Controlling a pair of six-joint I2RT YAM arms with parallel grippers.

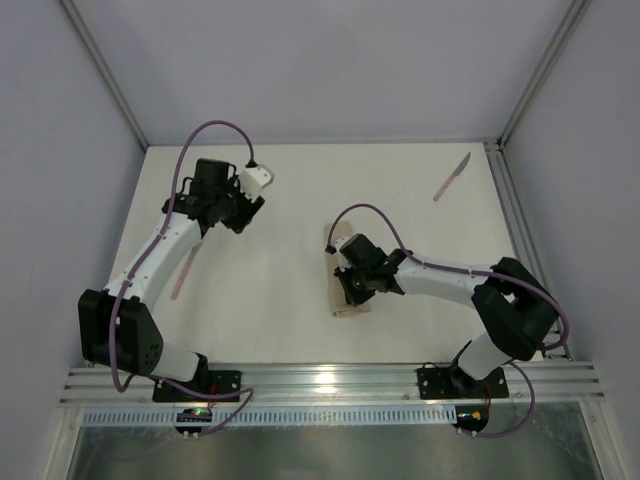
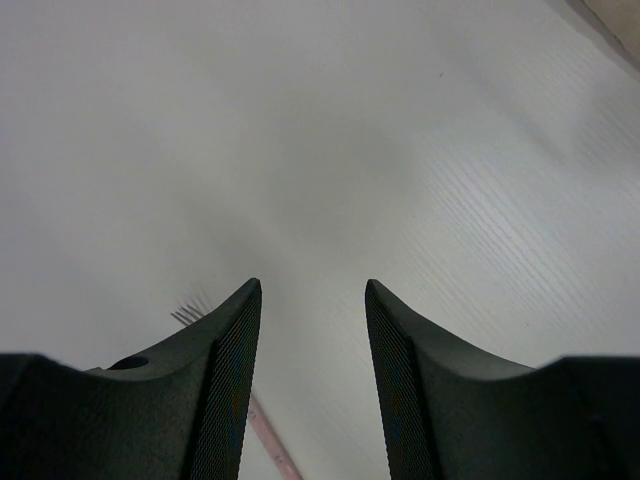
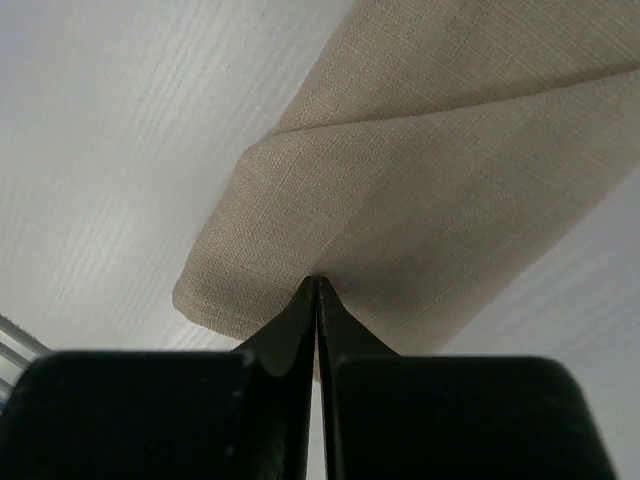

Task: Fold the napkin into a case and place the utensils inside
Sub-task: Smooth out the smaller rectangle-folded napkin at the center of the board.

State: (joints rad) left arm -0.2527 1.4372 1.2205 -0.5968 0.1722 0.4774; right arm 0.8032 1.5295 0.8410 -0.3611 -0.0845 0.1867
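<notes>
The beige napkin [image 1: 349, 306] lies mid-table, folded into a narrow case. In the right wrist view the case [image 3: 440, 170] shows a folded flap. My right gripper [image 1: 353, 286] rests on its near end, and its jaws [image 3: 317, 282] are shut on the cloth at the flap's edge. A pink-handled fork [image 1: 184, 268] lies at the left. My left gripper [image 1: 215, 222] hovers open and empty over the fork's far end. In the left wrist view [image 2: 312, 286] the tines [image 2: 186, 313] show beside the left finger and the pink handle [image 2: 268, 438] runs between the fingers. The knife [image 1: 452, 177] lies at the far right.
White tabletop inside a walled enclosure. An aluminium rail [image 1: 330, 382] runs along the near edge and another rail [image 1: 510, 215] along the right side, close to the knife.
</notes>
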